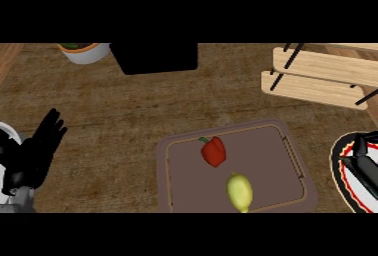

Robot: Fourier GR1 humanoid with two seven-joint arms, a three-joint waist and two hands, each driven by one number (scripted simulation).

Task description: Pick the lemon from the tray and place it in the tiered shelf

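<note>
Two things lie in the tray (266,150): a pepper (213,151) toward its far left and the lemon (239,192) nearer, close to the near rim, its near tip meeting the view's lower edge. They sit near each other but apart. Bare counter (111,110) spreads wide to the left of the tray and between it and the shelf (325,75) at far right, which is cut off by the right edge. The left hand (37,150) rests at the left edge, spread wide, holding nothing. The right hand (362,162) shows as a dark shape over a plate (341,175), both cut by the right edge; whether it is spread or closed I cannot tell. A pot (85,52) and a black box (155,57) are cropped along the far edge.
</note>
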